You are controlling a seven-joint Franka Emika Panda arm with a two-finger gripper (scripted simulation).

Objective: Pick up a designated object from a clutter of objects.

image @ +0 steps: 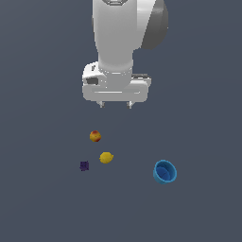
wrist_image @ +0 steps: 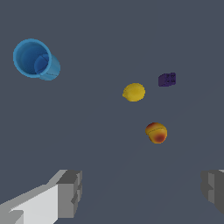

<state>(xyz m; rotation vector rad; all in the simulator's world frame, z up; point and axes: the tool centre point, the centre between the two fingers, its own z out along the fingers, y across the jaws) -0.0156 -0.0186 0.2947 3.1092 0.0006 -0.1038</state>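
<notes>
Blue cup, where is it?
The cup sits alone on the exterior view's right, well apart from the lemon, and not under the gripper.

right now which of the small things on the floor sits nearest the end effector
The red-and-yellow round fruit: in the exterior view it lies just below the open end effector, closer than the lemon, the purple cube or the blue cup.

bright blue, round, tapered, handleless cup (image: 165, 172) | standing upright, mouth opening upward, interior showing empty | sitting alone well apart from the small yellow lemon (image: 106, 157), on the exterior view's right of it | nothing touching it
</notes>
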